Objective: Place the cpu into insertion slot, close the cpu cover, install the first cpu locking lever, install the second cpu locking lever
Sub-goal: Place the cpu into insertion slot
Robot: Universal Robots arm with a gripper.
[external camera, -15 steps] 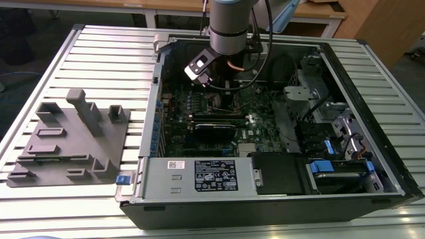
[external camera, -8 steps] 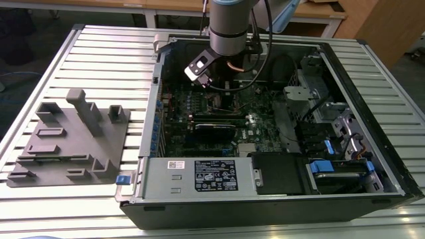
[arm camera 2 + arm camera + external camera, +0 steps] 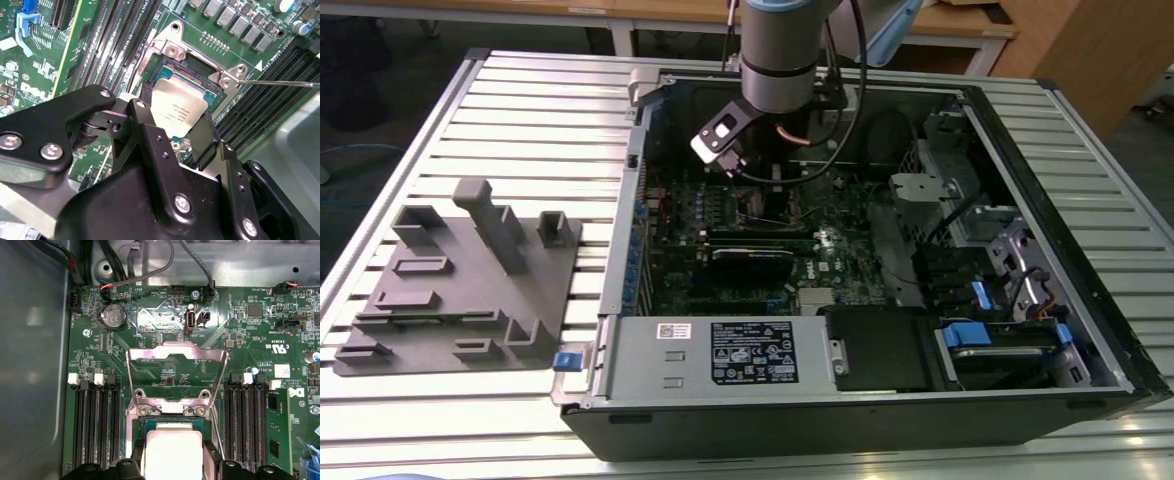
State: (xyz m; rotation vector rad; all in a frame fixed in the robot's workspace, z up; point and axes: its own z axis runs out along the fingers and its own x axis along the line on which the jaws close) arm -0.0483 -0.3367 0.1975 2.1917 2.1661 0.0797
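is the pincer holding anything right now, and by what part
The pincer holds the cpu, its fingers on two opposite edges, just over the insertion slot.

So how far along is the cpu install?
Nothing finished yet. The gripper holds the cpu at the insertion slot; whether it is seated is unclear. The cpu cover is swung open and a locking lever stands free, so closing and both levers remain.
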